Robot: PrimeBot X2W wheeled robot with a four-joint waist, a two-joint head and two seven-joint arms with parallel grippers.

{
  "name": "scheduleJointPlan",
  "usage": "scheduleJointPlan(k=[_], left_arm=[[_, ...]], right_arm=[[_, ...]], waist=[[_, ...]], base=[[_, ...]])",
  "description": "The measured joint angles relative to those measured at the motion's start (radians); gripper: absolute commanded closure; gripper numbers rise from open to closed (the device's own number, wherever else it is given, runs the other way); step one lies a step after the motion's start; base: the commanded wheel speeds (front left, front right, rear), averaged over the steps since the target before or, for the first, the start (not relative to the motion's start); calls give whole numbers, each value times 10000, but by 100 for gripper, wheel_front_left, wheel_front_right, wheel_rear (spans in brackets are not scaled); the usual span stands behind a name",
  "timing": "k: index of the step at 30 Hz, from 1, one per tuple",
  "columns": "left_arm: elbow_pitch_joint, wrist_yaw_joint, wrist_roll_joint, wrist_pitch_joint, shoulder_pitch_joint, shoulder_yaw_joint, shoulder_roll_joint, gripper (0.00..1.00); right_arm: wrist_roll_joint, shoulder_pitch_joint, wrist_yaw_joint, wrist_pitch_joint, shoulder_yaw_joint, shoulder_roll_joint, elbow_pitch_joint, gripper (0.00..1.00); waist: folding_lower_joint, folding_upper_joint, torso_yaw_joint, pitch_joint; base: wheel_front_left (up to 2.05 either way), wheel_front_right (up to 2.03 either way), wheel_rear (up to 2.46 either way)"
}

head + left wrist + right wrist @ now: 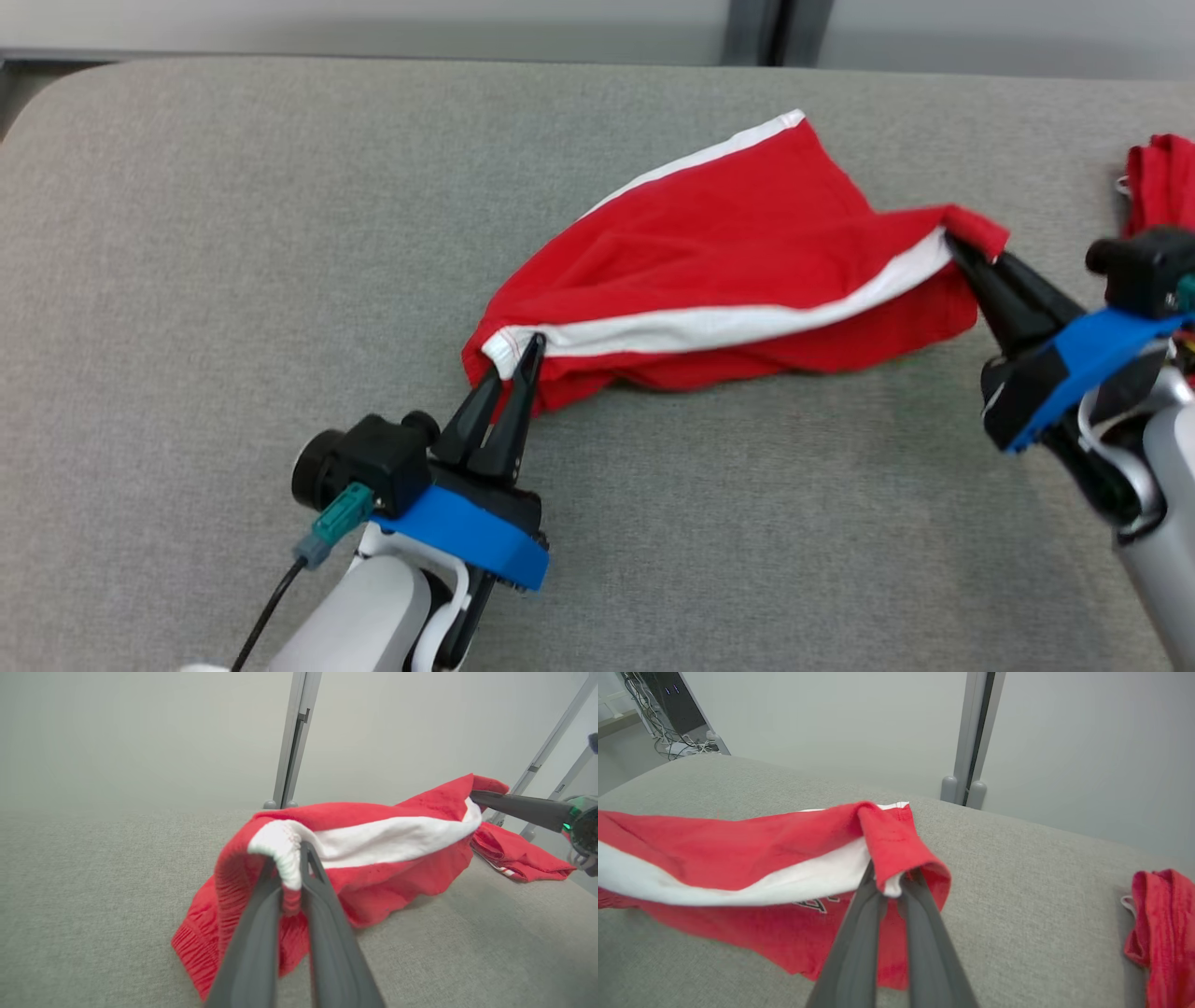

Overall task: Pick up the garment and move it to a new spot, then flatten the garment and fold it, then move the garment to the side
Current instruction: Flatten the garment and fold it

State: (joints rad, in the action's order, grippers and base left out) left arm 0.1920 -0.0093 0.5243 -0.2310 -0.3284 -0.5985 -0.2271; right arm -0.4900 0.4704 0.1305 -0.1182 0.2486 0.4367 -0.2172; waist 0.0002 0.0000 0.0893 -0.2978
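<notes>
White forearms (pixel 364 616), blue wrist bands (pixel 467 537), black wrist cameras (pixel 359 462), teal plug (pixel 336 523), black cable (pixel 266 616), dark two-fingered hands (pixel 516 356)

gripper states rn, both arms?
Left gripper: closed on the red garment, at its white-trimmed corner.
Right gripper: closed on the opposite end of the red garment.

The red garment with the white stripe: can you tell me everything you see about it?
The red garment is soft, knit-looking cloth with a white stripe along one edge, a gathered stretchy band at one end and small dark lettering below the stripe. It is crumpled, not flat. The left claw pinches the banded corner and the right claw pinches the other end, so the striped edge hangs stretched between them while the lower part sags onto the grey padded surface.
</notes>
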Motion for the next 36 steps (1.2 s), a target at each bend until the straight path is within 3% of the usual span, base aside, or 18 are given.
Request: scheduleJointPlan(k=[12,19,20,21,22,23,28,36], left_arm=[[1087,-353,46,-132,-1258,-2,602,100],[1885,-531,92,-259,-1842,59,1076,100],[1971,-545,102,-263,-1884,82,1114,100],[2046,-545,100,-268,-1911,117,1151,100],[2125,-545,98,-276,-1922,150,1198,53],[2174,-545,92,-278,-1933,173,1244,0],[2128,-527,-94,-305,-1877,401,1358,0],[968,-255,-522,-307,-510,1158,1214,0]], right_arm=[[-343,3353,0,-301,1333,165,-2911,100],[-606,4660,2,119,1854,-48,-4658,100],[-633,4765,0,217,1944,-102,-4857,80],[-660,4849,0,307,2036,-167,-5049,37],[-715,4910,0,437,2119,-213,-5198,0],[-786,4960,2,566,2205,-230,-5315,0],[-1076,5026,0,1133,2729,-119,-5622,0],[-1737,4290,0,1827,3204,690,-5712,0]], waist=[[0,0,793,-965],[0,0,1121,-1355],[0,0,1135,-1381],[0,0,1137,-1394],[0,0,1138,-1394],[0,0,1134,-1388],[-1,0,1078,-1212],[-3,0,1007,-644]], base=[[0,0,0],[0,0,0],[0,0,0],[0,0,0],[0,0,0],[0,0,0],[0,0,0],[0,0,0]])
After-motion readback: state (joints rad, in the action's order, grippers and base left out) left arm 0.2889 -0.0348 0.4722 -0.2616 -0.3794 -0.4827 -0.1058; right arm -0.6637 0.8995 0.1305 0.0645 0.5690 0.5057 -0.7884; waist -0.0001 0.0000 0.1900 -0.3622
